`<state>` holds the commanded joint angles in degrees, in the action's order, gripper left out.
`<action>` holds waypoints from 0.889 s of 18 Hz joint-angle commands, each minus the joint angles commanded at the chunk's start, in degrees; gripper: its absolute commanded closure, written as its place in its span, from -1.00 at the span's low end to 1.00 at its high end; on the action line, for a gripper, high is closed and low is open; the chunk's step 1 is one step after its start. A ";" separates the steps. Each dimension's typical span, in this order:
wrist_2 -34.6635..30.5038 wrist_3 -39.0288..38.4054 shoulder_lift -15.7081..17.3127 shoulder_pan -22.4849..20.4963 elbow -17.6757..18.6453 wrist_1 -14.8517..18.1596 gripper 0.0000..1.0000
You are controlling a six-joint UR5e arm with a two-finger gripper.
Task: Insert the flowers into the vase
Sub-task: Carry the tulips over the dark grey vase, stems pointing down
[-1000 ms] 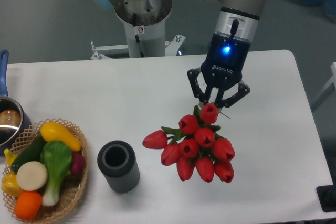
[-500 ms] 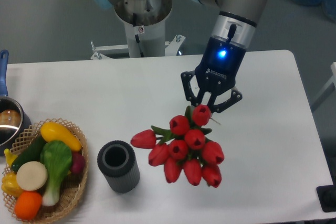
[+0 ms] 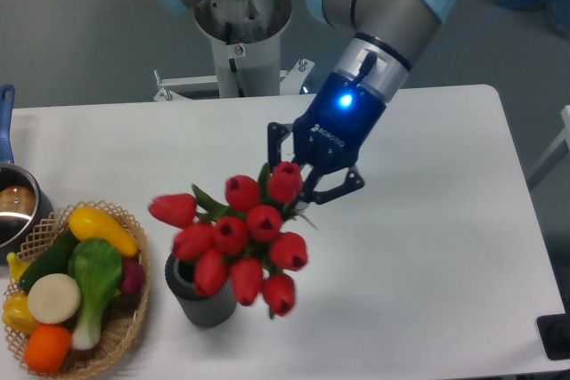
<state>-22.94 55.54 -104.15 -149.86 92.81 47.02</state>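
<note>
Writing: white lettering is seen on the dark body of the hand (image 3: 298, 186), beside a lit blue light; it is too small and tilted to be read with certainty. A small red-and-white sticker is carried on the grey column at top centre; its text is not legible.

Hand: placed just above centre of the frame, angled down toward the lower left. Its black fingers are closed on the stem end of the flowers (image 3: 239, 236), which is mostly hidden behind the topmost buds.

Flowers: a bunch of glossy red tulip buds with green leaves, held clear of the surface (image 3: 427, 220), fanned out toward the lower left. One bud is set apart at the far left of the bunch. The lowest buds are seen over and in front of the vase mouth; whether they touch the rim cannot be told.

Vase: a short dark grey ribbed cylinder (image 3: 203, 307), standing upright at lower centre-left. Its mouth is largely covered by the buds; the contents cannot be seen.

Basket: a woven wicker basket (image 3: 125, 327) at the lower left, just left of the vase. Toy vegetables (image 3: 76, 282) are held in it, yellow, green, white, orange and purple pieces among them.

Pot: a steel pot (image 3: 16, 211) with a blue handle, cut off by the left edge.
</note>
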 joint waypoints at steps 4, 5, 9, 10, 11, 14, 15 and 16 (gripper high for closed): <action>3.51 5.61 -0.53 1.76 0.35 -0.09 0.65; 5.43 7.28 -0.96 2.19 0.61 -0.09 0.65; 10.63 8.35 -1.32 2.29 1.76 -0.09 0.65; 10.99 8.70 -1.23 2.37 1.76 -0.17 0.65; 11.34 9.49 -1.32 2.37 1.84 -0.18 0.65; 15.63 13.26 -1.76 2.64 3.42 -0.18 0.66; 17.82 14.49 -1.93 2.64 4.12 -0.09 0.65; 19.33 15.03 -2.11 2.64 4.57 -0.09 0.65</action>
<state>-3.62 70.57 -106.26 -147.22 97.38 46.93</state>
